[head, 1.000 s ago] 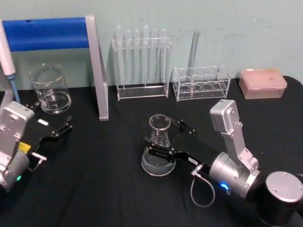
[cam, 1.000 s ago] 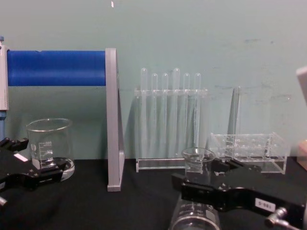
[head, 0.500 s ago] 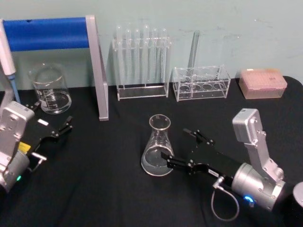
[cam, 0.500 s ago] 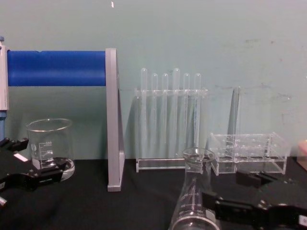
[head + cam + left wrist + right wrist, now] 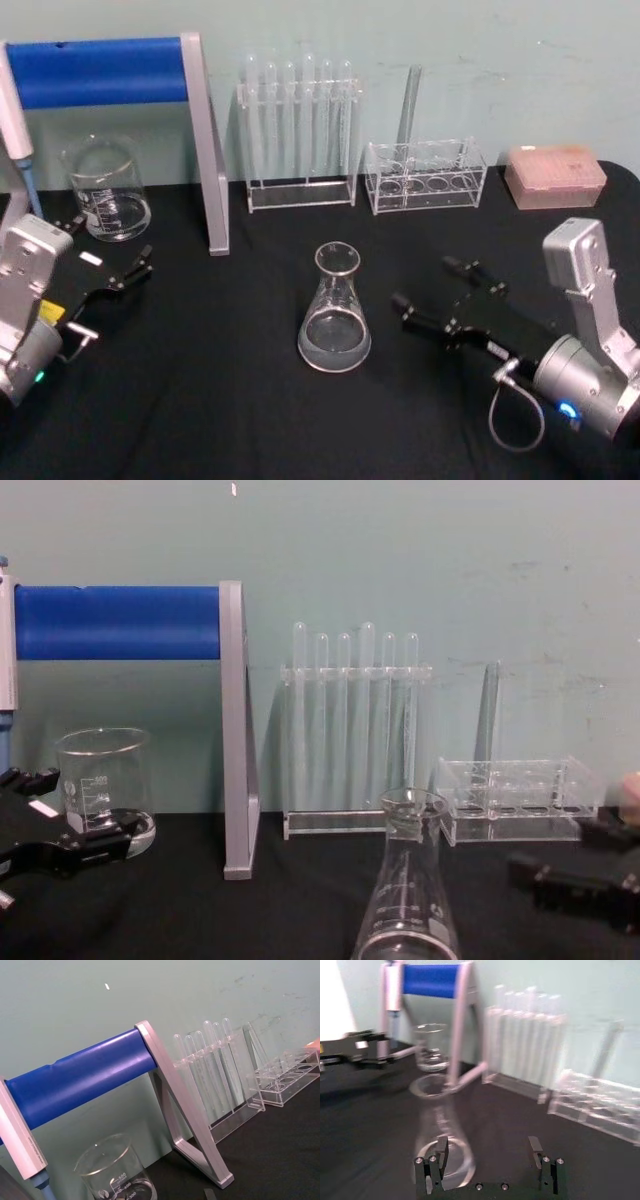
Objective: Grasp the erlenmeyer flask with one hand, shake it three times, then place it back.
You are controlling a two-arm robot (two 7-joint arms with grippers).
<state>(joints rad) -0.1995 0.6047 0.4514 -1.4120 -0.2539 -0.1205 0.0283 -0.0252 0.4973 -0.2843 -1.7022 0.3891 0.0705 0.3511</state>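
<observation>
- Plainly, the erlenmeyer flask stands upright near the middle of the black surface, free of both arms, forward of the test-tube rack.
- Off to its right, the right pincer has its jaws spread wide with nothing between them, clear of the glass.
- Parked at the left edge near the beaker, the left pincer looks parted and empty, though its tips are small.
- Glass this thin is stiff, smooth and breakable, so it will likely slip under hard pads; the sloped cone just below the neck seems the best place to grip.
- A little clear liquid may sit in the wide base, though that is hard to tell; if so, the weight lies low.
- Conical body, narrow neck, flared rim, white graduation marks.
</observation>
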